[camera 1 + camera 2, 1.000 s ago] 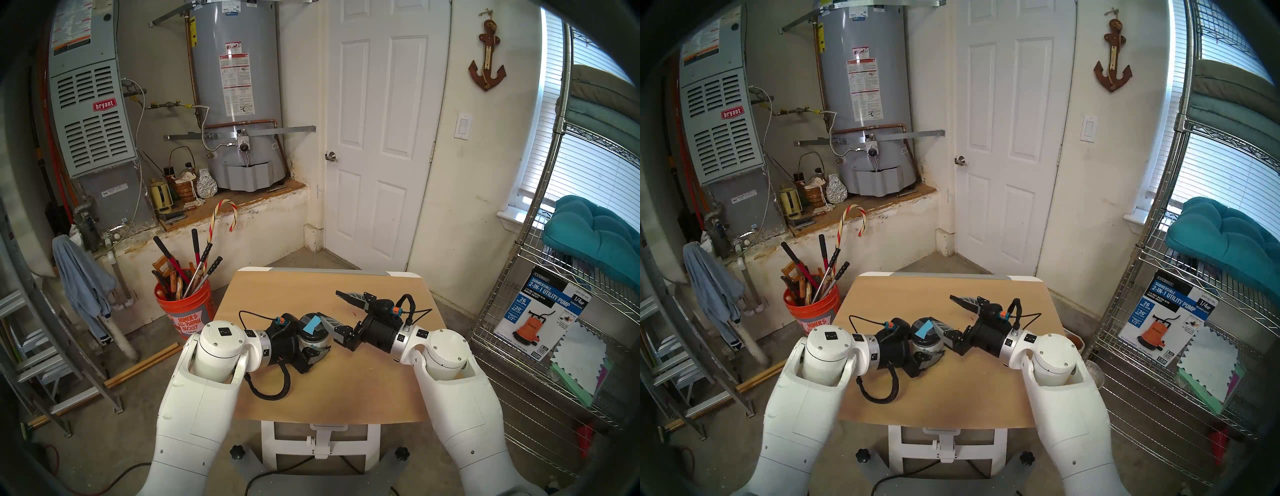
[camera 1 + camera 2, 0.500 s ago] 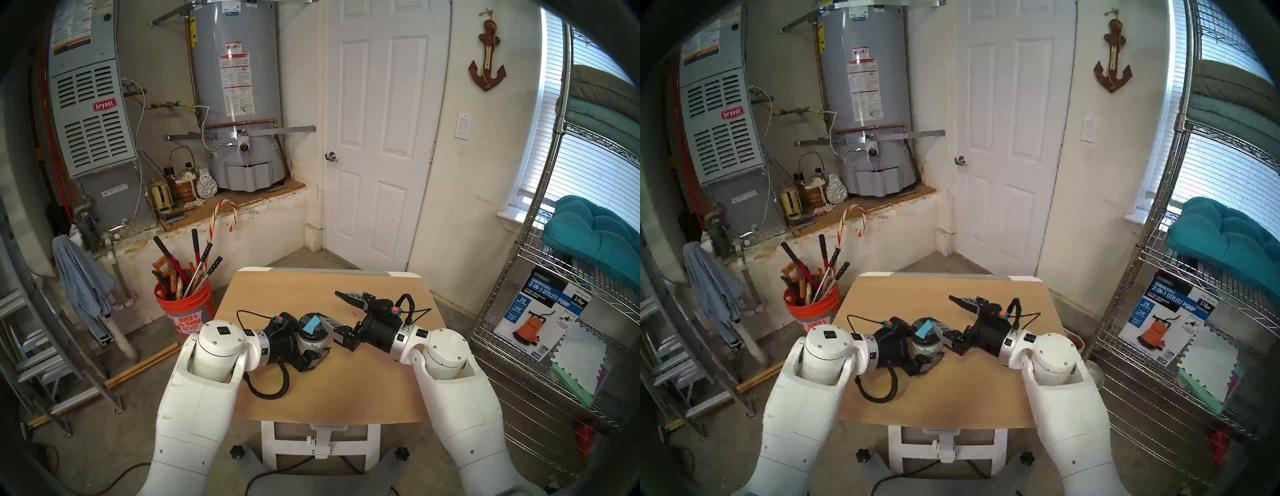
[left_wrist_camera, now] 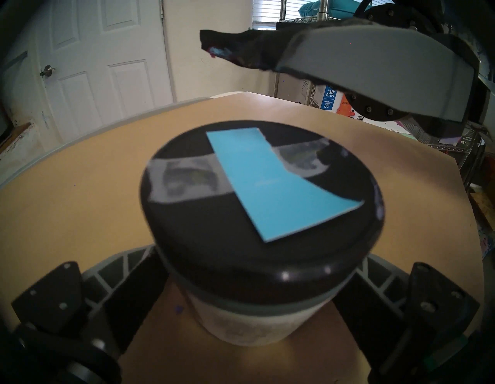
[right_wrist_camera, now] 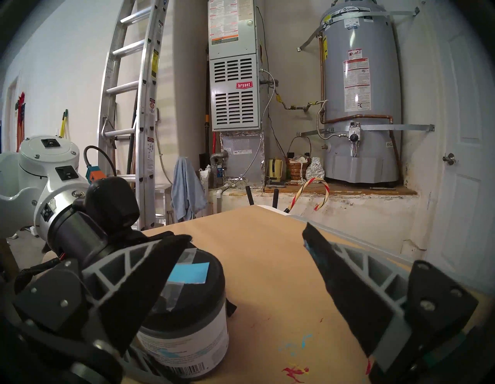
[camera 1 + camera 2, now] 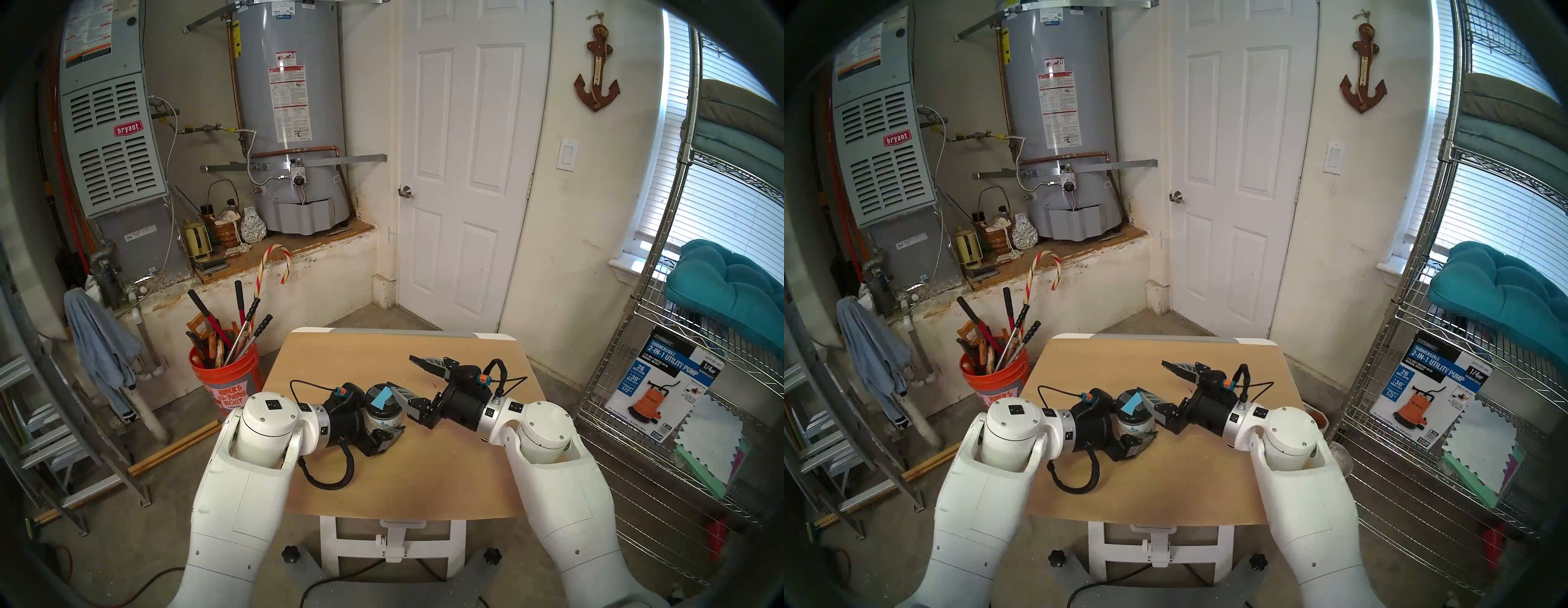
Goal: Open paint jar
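1. Left wrist view: the paint jar (image 3: 251, 319) stands upright, apparently resting on the worktop (image 5: 424, 475), in the centre of the view and near the robot. Its black lid (image 3: 241, 241) is fully on, with a blue tape strip (image 3: 273, 182) lying slantwise across the top.
2. Left end effector (image 5: 384, 418): its fingers (image 3: 128, 270) flank the pale jar body just below the lid rim, one on each side. They look spread, with no firm clamp. Whether either pad touches the label cannot be told. I judge the jar unheld.
3. Right end effector (image 5: 402, 373): it is spread wide and holds nothing. One finger (image 3: 375, 75) hangs over the right edge of the lid, seemingly clear of it. The other points away across the worktop, well apart from the jar.
4. Task status, as judged: not begun in effect. Neither the body nor the lid is secured.
5. Recommended method:
   - Close the left end effector squarely on the body under the rim and keep the jar seated on the worktop.
   - Shift the right end effector so the lid sits centred between its fingers.
   - Grip the lid's side wall, not the taped top.
   - Turn about the jar's upright axis.
6. Hazards, as judged:
   - An off-centre hold on the lid may tip the jar.
   - The label is probably slick, so the body could spin.
7. Surroundings: dried paint specks (image 4: 294, 371) mark the worktop near the right end effector.
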